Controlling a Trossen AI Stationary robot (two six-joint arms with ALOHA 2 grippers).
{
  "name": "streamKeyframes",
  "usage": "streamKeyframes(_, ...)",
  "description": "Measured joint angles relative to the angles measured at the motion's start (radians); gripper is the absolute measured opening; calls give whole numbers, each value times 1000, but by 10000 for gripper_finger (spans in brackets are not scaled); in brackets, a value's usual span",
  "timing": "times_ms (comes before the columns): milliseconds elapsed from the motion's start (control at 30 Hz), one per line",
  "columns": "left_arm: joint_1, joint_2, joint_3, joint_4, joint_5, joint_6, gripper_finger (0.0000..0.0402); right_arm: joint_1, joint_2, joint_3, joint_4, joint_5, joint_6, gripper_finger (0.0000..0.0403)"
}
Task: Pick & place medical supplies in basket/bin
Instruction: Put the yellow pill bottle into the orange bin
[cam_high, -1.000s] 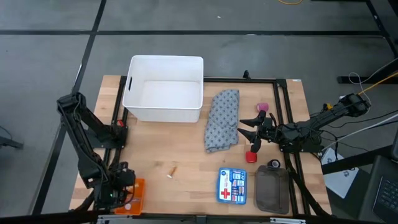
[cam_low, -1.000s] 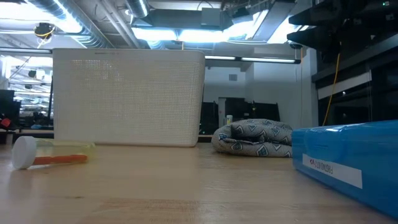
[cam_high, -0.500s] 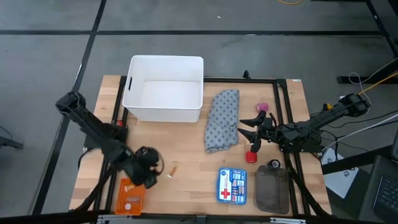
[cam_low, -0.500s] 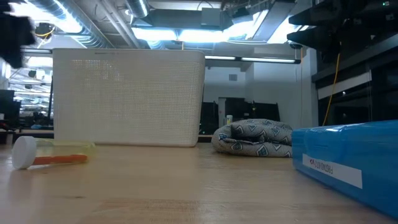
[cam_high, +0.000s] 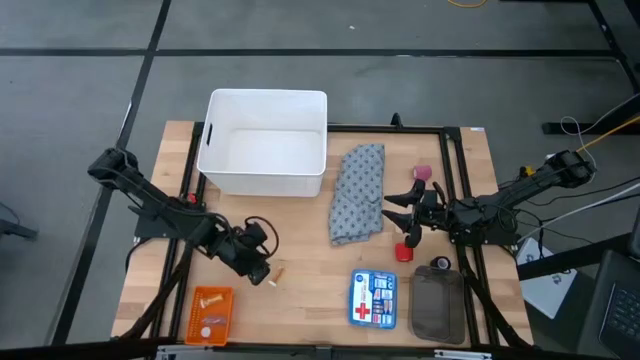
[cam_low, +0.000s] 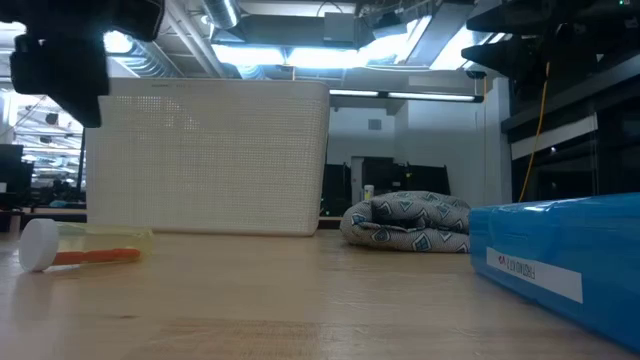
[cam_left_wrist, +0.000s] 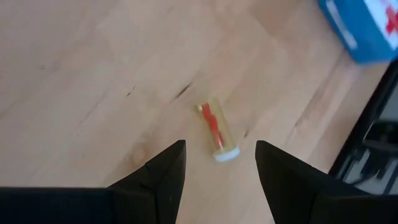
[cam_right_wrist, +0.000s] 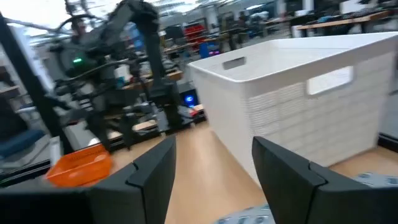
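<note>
A small clear vial (cam_left_wrist: 216, 130) with a red-orange core and a white cap lies on its side on the wooden table, also seen in the high view (cam_high: 275, 273) and the low view (cam_low: 70, 250). My left gripper (cam_high: 260, 266) hovers open just left of it; in its wrist view the vial lies just ahead of the gap between the fingers (cam_left_wrist: 217, 163). The grey-blue patterned cloth (cam_high: 358, 192) lies folded right of centre. A pink piece (cam_high: 423, 172) and a red piece (cam_high: 404, 251) stand near my right gripper (cam_high: 392, 215), which is open beside the cloth's right edge.
A white bin (cam_high: 265, 155) stands at the table's far side. An orange tray (cam_high: 210, 313) sits at the near left corner, a blue first-aid box (cam_high: 373, 298) and a grey pouch (cam_high: 438, 305) near the near right edge. Bare wood lies between bin and vial.
My left arm has swung out from the table's near left corner toward the right, uncovering the orange tray, and has come up to the vial. The vial and the other things have stayed where they were.
</note>
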Motion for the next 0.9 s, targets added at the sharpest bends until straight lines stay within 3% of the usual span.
streamKeyframes(167, 11, 37, 0, 83, -18, -62, 192, 0, 5, 0, -6, -64, -52, 212)
streamKeyframes(367, 8, 157, 28, 182, -14, -155, 192, 0, 5, 0, -12, -68, -130, 212)
streamKeyframes(900, -5, 540, 477, -234, 5, -357, 191, 0, 5, 0, -91, -241, -161, 212)
